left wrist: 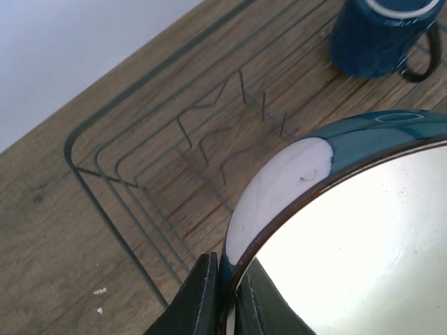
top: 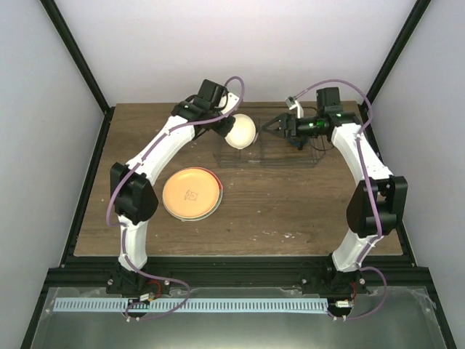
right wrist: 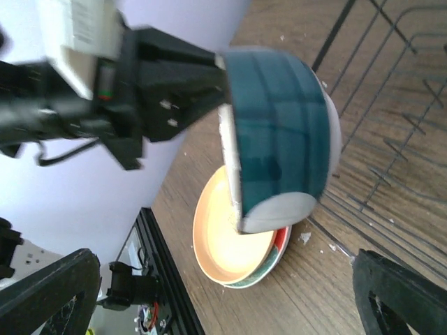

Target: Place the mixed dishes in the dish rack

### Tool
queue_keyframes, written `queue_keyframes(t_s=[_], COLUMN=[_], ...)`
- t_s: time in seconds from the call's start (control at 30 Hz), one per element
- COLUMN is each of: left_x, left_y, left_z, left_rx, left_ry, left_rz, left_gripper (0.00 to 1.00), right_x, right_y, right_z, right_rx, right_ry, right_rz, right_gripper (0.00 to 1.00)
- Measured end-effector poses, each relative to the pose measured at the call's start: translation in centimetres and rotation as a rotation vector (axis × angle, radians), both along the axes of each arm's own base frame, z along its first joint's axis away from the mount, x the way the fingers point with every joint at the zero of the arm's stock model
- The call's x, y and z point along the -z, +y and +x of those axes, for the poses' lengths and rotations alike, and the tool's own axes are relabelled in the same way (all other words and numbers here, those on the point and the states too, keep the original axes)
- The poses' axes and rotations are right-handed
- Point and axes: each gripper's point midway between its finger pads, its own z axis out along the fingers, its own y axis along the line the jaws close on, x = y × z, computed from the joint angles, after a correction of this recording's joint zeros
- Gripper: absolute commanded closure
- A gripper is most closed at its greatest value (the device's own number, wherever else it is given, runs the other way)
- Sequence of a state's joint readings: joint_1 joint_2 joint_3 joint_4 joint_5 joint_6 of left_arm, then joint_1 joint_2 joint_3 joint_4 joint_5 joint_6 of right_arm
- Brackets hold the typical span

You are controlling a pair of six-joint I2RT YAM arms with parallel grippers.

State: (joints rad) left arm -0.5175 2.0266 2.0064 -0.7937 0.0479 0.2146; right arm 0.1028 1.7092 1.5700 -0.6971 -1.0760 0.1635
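The left hand (left wrist: 227, 296) is clamped on the rim of the bowl (left wrist: 349, 244) — cream-white inside, teal outside — and holds it tipped on edge above the left end of the dish rack (top: 270, 154). The dark blue mug (left wrist: 376, 33) sits inside the rack. The right hand (top: 267, 126) hovers over the rack beside the bowl, fingers wide apart, gripping nothing. On the worktop (top: 305, 207) near the rack, the orange-yellow plate (top: 191, 193) lies on the floral plate (right wrist: 279, 252).
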Motion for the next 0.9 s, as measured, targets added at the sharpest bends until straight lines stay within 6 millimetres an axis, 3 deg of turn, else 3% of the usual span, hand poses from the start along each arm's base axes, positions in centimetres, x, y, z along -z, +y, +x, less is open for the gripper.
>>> queue_keyframes(t_s=[0.13, 0.37, 0.6, 0.9], left_x=[-1.5, -1.2, 0.1, -0.2], left_y=[-0.7, -0.9, -0.9, -2.3], left_z=[0.1, -0.5, -1.3, -2.5], left_rx=[0.024, 0.044, 0.056, 0.098], left_ry=[-0.021, 0.004, 0.043, 0.051], left_rz=[-0.035, -0.044, -0.037, -0.054], left_gripper=[1.00, 1.00, 1.00, 1.00], right_x=[2.7, 6.5, 6.7, 7.0], right_y=[1.1, 2.2, 2.8, 3.7], right_z=[0.2, 0.6, 0.8, 2.0], right_rx=[-0.019, -0.026, -0.033, -0.042], right_ry=[0.053, 0.117, 0.107, 0.096], right_rz=[-0.043, -0.119, -0.119, -0.076], right_gripper=[0.00, 0.00, 0.00, 0.00])
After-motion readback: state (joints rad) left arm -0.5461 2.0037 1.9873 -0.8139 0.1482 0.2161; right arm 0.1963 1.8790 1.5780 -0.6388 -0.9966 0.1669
